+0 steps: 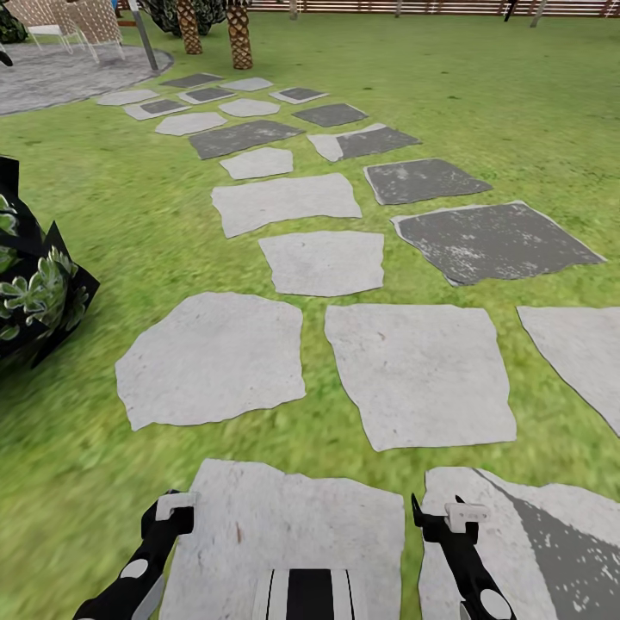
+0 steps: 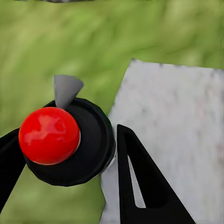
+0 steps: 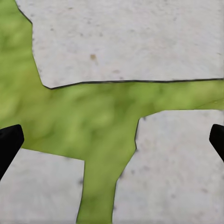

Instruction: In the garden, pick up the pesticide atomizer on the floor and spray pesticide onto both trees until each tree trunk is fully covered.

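The pesticide atomizer (image 2: 70, 144) has a black round cap, a glossy red ball on top and a small grey nozzle. My left gripper (image 2: 67, 133) is shut on it, one black finger on each side, above grass and the edge of a stepping stone. In the head view the left gripper (image 1: 172, 510) hangs low at the bottom left and the right gripper (image 1: 452, 515) at the bottom right, both over pale stones. The right gripper (image 3: 112, 140) is open and holds nothing, its fingertips far apart above stone and grass. The two trees are in view.
A path of grey stepping stones (image 1: 284, 202) runs ahead across the lawn. A dark leafy shrub (image 1: 34, 284) stands close on the left. Far ahead are two scaly brown palms (image 1: 239, 34), a paved patio (image 1: 52, 77) with chairs (image 1: 60, 17), and the wooden fence (image 1: 430, 7).
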Tool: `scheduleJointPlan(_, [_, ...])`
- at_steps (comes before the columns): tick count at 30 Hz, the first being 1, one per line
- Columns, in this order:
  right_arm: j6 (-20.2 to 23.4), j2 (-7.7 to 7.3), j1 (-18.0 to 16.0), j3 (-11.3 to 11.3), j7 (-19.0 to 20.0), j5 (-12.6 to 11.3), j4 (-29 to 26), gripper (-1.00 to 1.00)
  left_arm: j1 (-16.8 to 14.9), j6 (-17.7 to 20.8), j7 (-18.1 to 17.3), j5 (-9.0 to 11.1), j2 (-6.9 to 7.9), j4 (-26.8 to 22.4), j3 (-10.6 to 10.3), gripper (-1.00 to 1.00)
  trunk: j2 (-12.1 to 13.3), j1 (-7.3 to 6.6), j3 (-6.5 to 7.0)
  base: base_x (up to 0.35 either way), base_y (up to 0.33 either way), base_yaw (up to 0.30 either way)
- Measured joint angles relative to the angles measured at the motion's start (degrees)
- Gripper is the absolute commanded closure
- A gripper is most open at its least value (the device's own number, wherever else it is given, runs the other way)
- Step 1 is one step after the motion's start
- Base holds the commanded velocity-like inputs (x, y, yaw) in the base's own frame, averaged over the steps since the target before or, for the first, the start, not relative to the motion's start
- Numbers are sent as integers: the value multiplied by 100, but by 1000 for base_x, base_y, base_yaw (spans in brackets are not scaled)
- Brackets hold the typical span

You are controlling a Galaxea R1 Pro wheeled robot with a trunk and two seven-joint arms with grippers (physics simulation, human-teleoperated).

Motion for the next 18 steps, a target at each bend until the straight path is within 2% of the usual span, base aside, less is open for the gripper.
scheduleJointPlan(8, [-1,0,0,-4,0,1,0,-100,0,0,-4,-2,0,-5,-4,100,0,0,0,0,0,0])
scheduleJointPlan(18, [0,0,0,0,0,3,0,-100,0,9,-33,5,0,-31,-8,100,13,-26,221,0,0,0])
